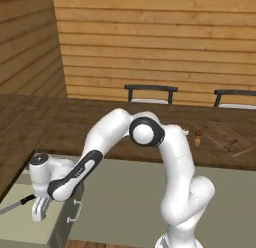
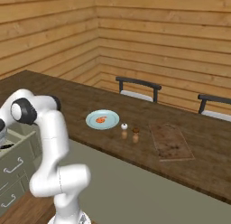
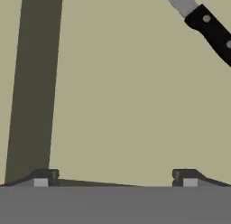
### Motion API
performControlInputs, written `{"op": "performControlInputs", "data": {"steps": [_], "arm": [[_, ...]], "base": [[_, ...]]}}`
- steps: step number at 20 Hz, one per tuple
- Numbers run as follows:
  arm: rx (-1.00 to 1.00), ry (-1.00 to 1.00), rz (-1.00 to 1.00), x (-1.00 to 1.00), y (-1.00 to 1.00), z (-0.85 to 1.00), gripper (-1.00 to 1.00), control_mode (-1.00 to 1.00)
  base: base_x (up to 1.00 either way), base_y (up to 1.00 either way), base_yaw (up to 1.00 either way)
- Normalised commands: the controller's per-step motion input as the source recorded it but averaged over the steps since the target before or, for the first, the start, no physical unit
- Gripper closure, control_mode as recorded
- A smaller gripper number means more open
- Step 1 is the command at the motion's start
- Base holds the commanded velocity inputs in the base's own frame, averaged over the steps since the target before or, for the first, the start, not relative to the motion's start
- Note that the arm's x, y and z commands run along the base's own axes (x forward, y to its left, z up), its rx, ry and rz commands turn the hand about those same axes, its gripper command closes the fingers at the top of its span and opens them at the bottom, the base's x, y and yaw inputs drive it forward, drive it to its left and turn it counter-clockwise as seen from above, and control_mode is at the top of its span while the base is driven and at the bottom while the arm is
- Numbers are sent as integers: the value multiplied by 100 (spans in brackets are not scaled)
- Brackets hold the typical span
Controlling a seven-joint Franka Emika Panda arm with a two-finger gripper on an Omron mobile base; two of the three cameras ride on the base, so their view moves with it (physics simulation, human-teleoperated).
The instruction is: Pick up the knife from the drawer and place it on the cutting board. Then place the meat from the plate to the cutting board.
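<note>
One knife (image 3: pixel 208 28), slim, black handle with rivets and grey blade, lying flat on the floor of the open drawer (image 1: pixel 25 227). In the hand view it sits off toward the upper right corner, well clear of the line between your fingers; in the left base view it lies just beside the gripper (image 1: pixel 40 209), blade pointing away to the left.

One gripper, empty, fingers spread as wide as they go, hanging over bare drawer floor.

Handling notes for the step in hand, the pick-up of the knife:
- You are not centred. Slide the hand toward the handle until it lies midway between the fingers before you drop.
- Turn the wrist so the fingers close across the handle's narrow width, not along its length.
- Take the black handle, not the blade; the blade looks thin and would likely slip.
- Descend until the tips nearly meet the drawer floor, since the knife lies low.

One cutting board (image 2: pixel 170 141), far along the worktop (image 2: pixel 67 101), awaiting the knife.

One plate (image 2: pixel 103 119), pale blue, holding the meat (image 2: pixel 102 119); leave it until the knife is placed.
</note>
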Motion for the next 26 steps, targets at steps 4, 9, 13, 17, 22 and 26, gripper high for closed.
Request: {"op": "performControlInputs", "data": {"steps": [4,9,13,17,22,26], "arm": [[-3,0,-14,2,-8,-54,-100,-100],[0,2,-8,-16,-67,-21,-100,-100],[0,11,0,-49,-96,-5,-100,-100],[3,9,-2,-82,-100,0,-100,-100],[9,8,-8,-84,-100,20,-100,-100],[10,1,-10,-27,-92,66,-100,-100]], "base": [[0,0,0],[0,0,0],[0,0,0],[0,0,0],[0,0,0],[0,0,0]]}}
